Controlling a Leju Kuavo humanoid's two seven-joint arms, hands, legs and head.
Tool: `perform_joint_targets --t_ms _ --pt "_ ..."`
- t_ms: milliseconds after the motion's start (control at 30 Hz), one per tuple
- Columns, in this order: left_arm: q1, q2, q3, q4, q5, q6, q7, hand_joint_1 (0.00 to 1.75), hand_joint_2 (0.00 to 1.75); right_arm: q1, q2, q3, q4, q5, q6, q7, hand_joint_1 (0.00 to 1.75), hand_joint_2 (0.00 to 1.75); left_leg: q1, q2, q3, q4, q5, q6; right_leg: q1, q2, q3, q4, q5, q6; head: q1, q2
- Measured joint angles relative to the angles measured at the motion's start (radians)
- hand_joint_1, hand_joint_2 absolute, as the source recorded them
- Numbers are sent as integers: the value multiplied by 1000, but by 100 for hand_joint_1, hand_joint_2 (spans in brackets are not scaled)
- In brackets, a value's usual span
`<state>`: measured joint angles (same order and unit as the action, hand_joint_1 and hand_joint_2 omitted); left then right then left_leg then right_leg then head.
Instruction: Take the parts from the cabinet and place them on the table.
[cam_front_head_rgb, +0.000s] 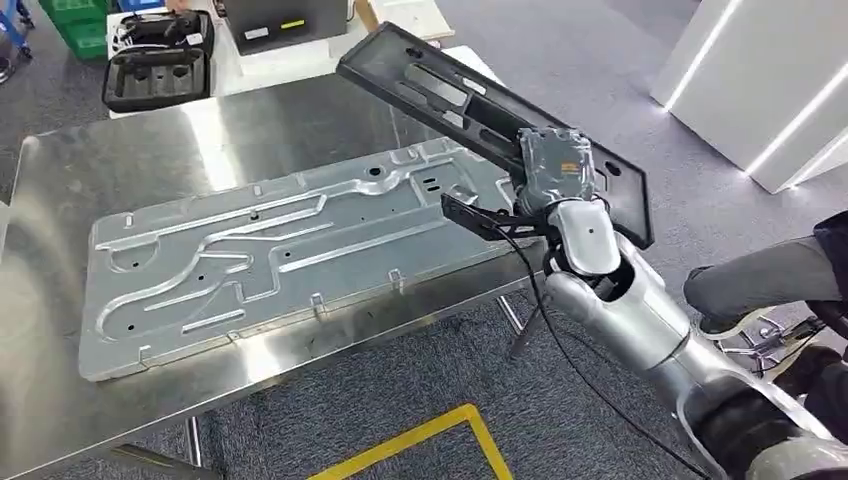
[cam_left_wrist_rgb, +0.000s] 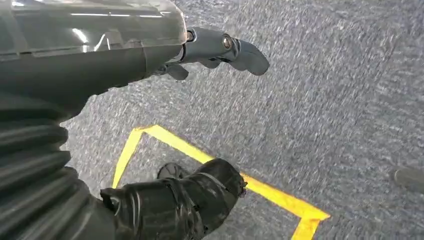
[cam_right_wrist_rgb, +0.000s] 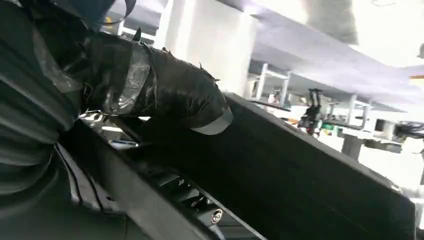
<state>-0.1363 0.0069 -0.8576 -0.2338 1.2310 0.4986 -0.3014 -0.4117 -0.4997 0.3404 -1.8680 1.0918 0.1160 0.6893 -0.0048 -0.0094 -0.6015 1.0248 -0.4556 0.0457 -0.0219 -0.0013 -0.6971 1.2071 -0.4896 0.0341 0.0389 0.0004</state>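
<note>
The right arm (cam_front_head_rgb: 640, 310) is a run of rounded, glossy silver shells with a dark joint near the wrist, and a thin black cable (cam_front_head_rgb: 590, 375) trails along it. The right hand (cam_front_head_rgb: 556, 170) is wrapped in wrinkled black tape. The left hand (cam_left_wrist_rgb: 165, 200) has the same black tape, a grey ribbed cover, and dark grey fingers (cam_left_wrist_rgb: 235, 50) with small round screws.

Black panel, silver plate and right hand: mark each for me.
black panel (cam_front_head_rgb: 420, 75): head view, on its upper raised end.
silver plate (cam_front_head_rgb: 270, 250): head view, on its ribbed middle.
right hand (cam_front_head_rgb: 553, 170): head view, on its back, gripping the panel.
</note>
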Motion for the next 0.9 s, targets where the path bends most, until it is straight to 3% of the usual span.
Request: perform_joint_targets --t_ms 33,100,200,267,300,367,400,433,500,533,567,600,633,700,733,767,800,900 --pt "-4 -1 0 0 -2 0 3 0 175 -33 6 33 21 -9 -2 -1 175 175 1 0 0 4 -3 -4 -2 0 44 -94 46 -1 0 0" --pt "-13 -3 0 0 -7 -1 5 0 175 -98 26 90 64 -23 -10 -6 175 175 -7 -2 -12 17 -7 -12 4 4 75 -160 35 -6 0 0" --pt "-16 -3 0 0 -11 -6 6 0 175 -169 58 167 135 -42 -19 -23 175 175 -6 -6 -14 9 1 -24 5 3 69 -155 38 -22 -1 0" --pt "-18 -3 0 0 -13 -15 6 0 175 -213 82 228 184 -50 -20 -34 175 175 -2 -5 -26 32 -22 -36 1 -2 75 -161 41 -34 -1 0" --pt "-20 -3 0 0 -14 -19 6 0 175 -228 92 249 205 -51 -20 -40 175 175 -2 -3 -51 85 -52 -42 1 -4 75 -161 41 -37 -2 0" --pt "-19 -6 0 0 -14 -21 7 0 175 -250 111 281 248 -51 -20 -47 175 175 -1 -1 -129 238 -112 -47 6 -8 75 -161 39 -43 -1 0" --pt "-19 -8 0 0 -14 -24 7 0 175 -259 118 297 265 -51 -18 -53 175 175 -1 0 -162 296 -124 -48 9 -10 76 -161 38 -45 -2 0" --pt "-18 -8 0 0 -15 -27 7 0 175 -268 125 316 286 -52 -16 -64 175 175 -1 0 -173 308 -113 -46 11 -10 77 -160 38 -46 -1 0" --pt "-17 -8 0 0 -16 -36 7 0 175 -285 134 351 314 -51 -5 -80 175 175 -3 0 -131 205 -36 -35 15 -7 82 -159 34 -50 -2 0" --pt "-18 -8 0 0 -17 -37 8 0 175 -291 137 362 323 -50 0 -85 175 175 -5 0 -99 135 2 -28 17 -7 86 -160 33 -51 -1 0" --pt "-19 -8 0 0 -21 -37 8 0 175 -301 142 378 340 -48 3 -92 175 175 -12 -1 -56 32 39 -14 17 -7 90 -161 29 -51 -1 0" --pt "-20 -5 0 0 -22 -38 8 0 175 -310 143 386 351 -46 4 -94 175 175 -15 -1 -36 26 26 -10 22 -7 88 -164 30 -49 -1 0" --pt "-22 -5 0 0 -24 -38 7 0 175 -317 146 397 364 -46 6 -95 0 0 -18 -1 -32 1 26 -9 17 -7 85 -164 32 -45 -1 0" --pt "-21 -5 0 0 -26 -38 6 0 175 -322 153 415 384 -46 7 -95 0 0 -22 -1 -34 2 25 -7 14 -8 86 -171 35 -38 -1 0" --pt "-20 -5 0 0 -26 -37 5 0 175 -328 154 420 390 -46 7 -96 0 0 -15 -1 -25 -15 30 -1 19 -7 92 -175 35 -30 0 0" --pt "-18 -5 0 0 -28 -37 4 0 175 -330 155 422 396 -47 6 -97 0 0 -5 3 -10 -32 37 -1 15 -7 88 -167 24 -27 0 0" --pt "-19 -6 -1 0 -32 -37 4 0 175 -337 156 424 402 -48 6 -98 0 0 -5 2 -4 -38 38 2 17 -4 77 -135 4 -23 1 0" --pt "-22 -5 -1 0 -34 -40 3 0 175 -345 156 438 423 -48 7 -98 0 0 -3 2 -3 -38 37 6 8 -1 -35 81 -82 -11 1 0"
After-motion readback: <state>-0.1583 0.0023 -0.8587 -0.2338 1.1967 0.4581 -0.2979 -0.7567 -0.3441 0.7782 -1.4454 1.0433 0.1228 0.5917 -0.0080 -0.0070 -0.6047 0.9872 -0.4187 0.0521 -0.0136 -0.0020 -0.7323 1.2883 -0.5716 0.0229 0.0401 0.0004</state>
